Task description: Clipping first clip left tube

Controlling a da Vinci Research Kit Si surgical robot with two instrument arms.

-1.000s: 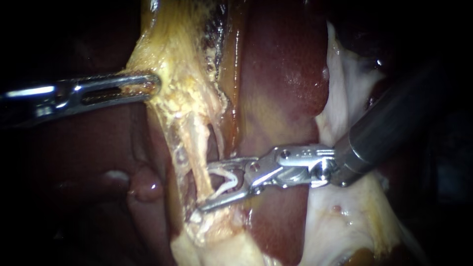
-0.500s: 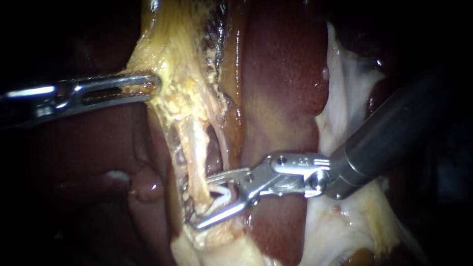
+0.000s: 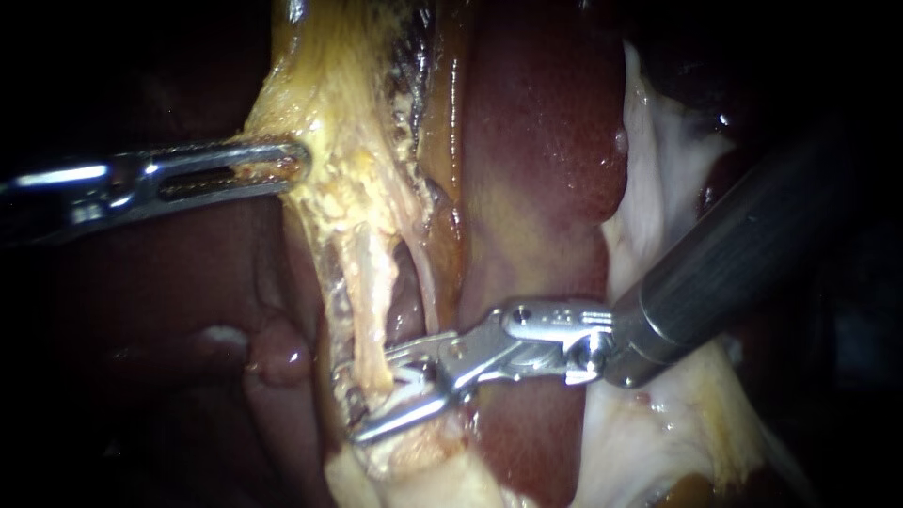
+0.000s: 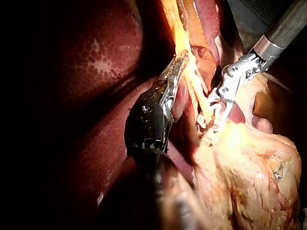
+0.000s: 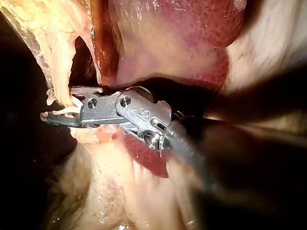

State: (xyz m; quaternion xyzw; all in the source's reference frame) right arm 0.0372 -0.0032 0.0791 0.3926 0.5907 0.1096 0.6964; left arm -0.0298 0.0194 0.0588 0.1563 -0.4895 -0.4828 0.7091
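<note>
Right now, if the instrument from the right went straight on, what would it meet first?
The pale tube: it lies between the right instrument's open jaws, so probably it meets their clip; depth unclear.

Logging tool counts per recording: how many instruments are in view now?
2. The left instrument enters from the left, clamped on yellowish tissue above the left tube. The right instrument enters from the right, straddling that tube near its lower end. None appears hidden.
</note>
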